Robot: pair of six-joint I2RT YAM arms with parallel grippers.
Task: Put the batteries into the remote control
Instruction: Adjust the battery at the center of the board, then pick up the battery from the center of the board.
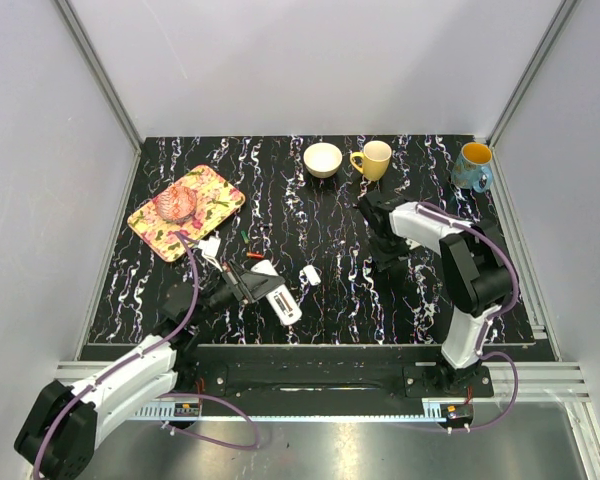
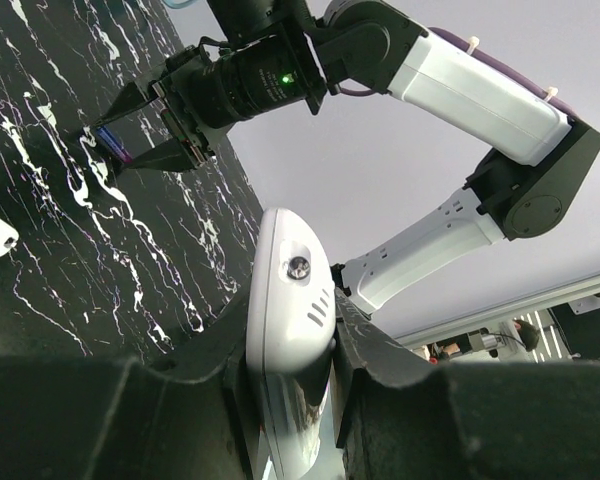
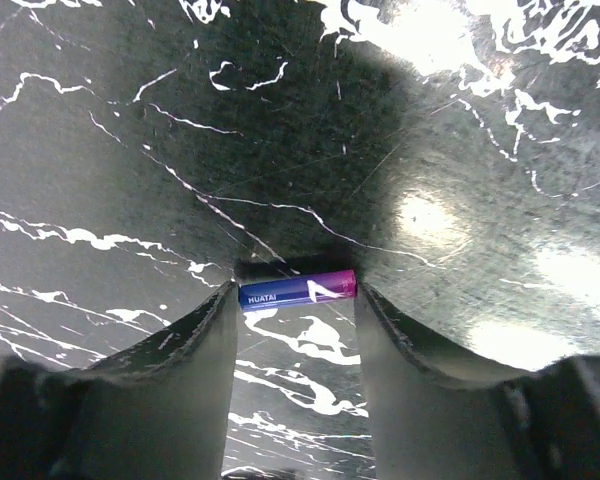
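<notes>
Two black fingers of the left gripper (image 2: 292, 322) are clamped on the remote control (image 2: 285, 330), a slim white plastic handset with rounded corners. In the left wrist view its end face is turned to the camera, and a small round lens and three short slits are seen on it. In the top view the remote control is found in the lower middle of the frame, just right of the left gripper, set slantwise with its free end toward the lower right. A dark oblong patch is shown on its upper face. It is held well above the table.

One battery (image 3: 298, 290), blue at one end and purple at the other, lies loose between the fingertips of the right gripper (image 3: 298, 297), on the black marbled table. It is placed right of centre in the top view, well apart from the remote control. A small loose white rounded piece (image 1: 310, 274) is seen between them.

The left arm is stretched low from the lower left corner. The right arm is raised from its base at lower right and bent at the elbow, with the wrist pitched down.
</notes>
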